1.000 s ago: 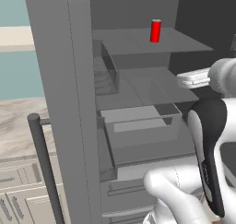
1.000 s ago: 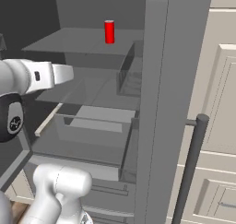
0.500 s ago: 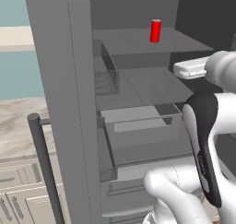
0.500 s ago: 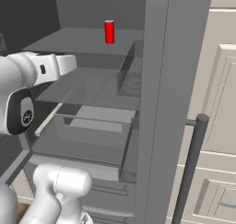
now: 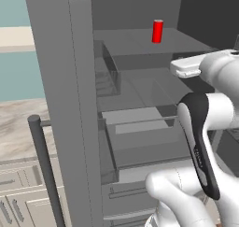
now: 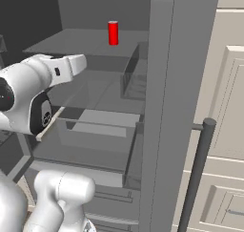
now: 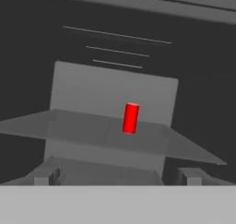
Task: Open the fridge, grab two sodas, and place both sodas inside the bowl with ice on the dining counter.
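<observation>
Currently the fridge [image 5: 60, 104] is standing open, its grey door swung out toward the camera with the long bar handle [image 5: 44, 170] showing at the lower left of the left base view. One red soda can [image 5: 158, 31] is standing upright on the upper shelf [image 5: 140, 46], toward the back, well apart from the shelf's front edge. Below that shelf a clear drawer [image 5: 140, 132] is sitting pulled partway out. The white arm is reaching in beside the middle shelves, below the can's level. In the hand view the can [image 7: 130, 118] is appearing just right of centre on the grey shelf. The pincer is holding nothing; its jaws are standing fully apart, with the can clear of them.
</observation>
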Tool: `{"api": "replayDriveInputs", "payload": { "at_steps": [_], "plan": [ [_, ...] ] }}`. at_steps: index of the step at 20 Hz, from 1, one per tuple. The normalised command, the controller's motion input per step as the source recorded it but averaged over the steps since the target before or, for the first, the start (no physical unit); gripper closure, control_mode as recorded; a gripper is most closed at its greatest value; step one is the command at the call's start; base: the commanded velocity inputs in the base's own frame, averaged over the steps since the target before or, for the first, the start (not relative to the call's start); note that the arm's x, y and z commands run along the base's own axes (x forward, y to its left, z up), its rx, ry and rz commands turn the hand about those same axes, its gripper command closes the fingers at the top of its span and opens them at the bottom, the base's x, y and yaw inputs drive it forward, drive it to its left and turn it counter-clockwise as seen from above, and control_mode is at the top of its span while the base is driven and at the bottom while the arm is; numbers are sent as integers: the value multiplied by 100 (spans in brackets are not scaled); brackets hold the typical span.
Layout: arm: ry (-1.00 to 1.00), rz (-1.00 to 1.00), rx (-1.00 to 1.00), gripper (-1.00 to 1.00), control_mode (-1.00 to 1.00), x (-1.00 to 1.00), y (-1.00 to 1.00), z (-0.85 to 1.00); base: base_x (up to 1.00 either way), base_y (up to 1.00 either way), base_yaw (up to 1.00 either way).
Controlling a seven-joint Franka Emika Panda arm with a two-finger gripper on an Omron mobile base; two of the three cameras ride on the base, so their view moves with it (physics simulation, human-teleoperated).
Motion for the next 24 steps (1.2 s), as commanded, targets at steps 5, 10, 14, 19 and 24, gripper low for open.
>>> {"api": "replayDriveInputs", "payload": {
  "at_steps": [5,10,14,19,24],
  "plan": [
    [0,2,0,-100,-100,48,0,0,0,0,0],
    [0,0,0,-100,-100,37,-1,1,0,0,0],
    [0,-1,0,-100,-100,49,0,22,0,0,0],
    [1,-2,4,-100,-100,66,0,43,0,0,0],
    [5,-2,4,-100,-100,64,0,35,0,0,0]
  ]
}}
